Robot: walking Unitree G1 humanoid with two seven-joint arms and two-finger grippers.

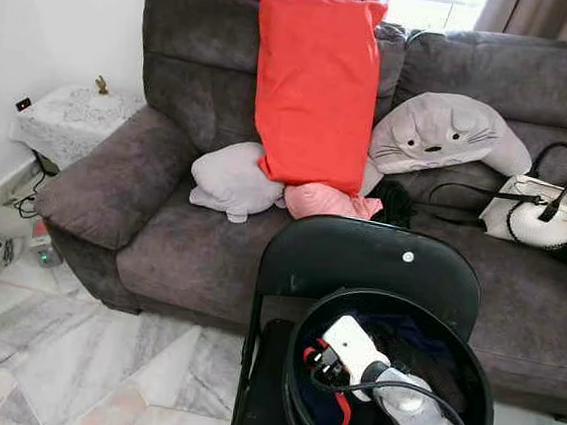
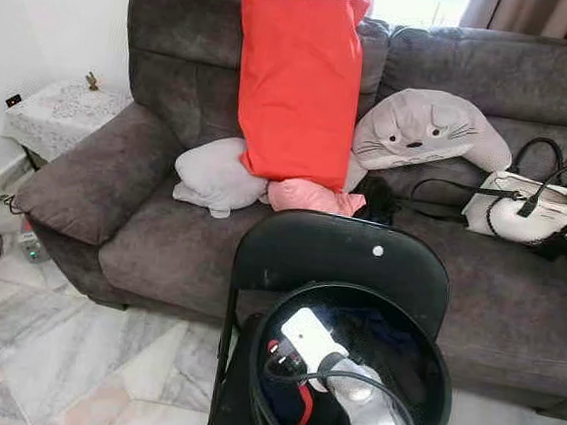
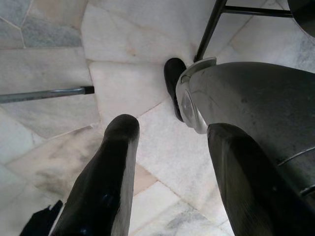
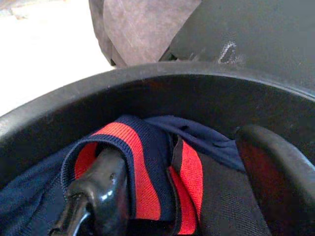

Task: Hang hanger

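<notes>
A black bucket (image 1: 472,363) stands on the seat of a black folding chair (image 1: 360,255) right in front of me. Inside it lies navy clothing with a red-striped band (image 4: 147,162). My right arm reaches down into the bucket, the white wrist camera (image 1: 351,345) uppermost. My right gripper (image 4: 189,187) is open, its fingers (image 4: 103,196) standing either side of the striped band, which drapes over one finger. My left gripper (image 3: 167,167) hangs open over the marble floor beside my own leg (image 3: 246,98).
A grey sofa (image 1: 159,251) stands behind the chair with a red pillow (image 1: 316,85), soft toys and a white handbag (image 1: 550,213). A lace-covered side table (image 1: 72,117) is at the far left. Marble floor (image 1: 69,353) lies open to my left.
</notes>
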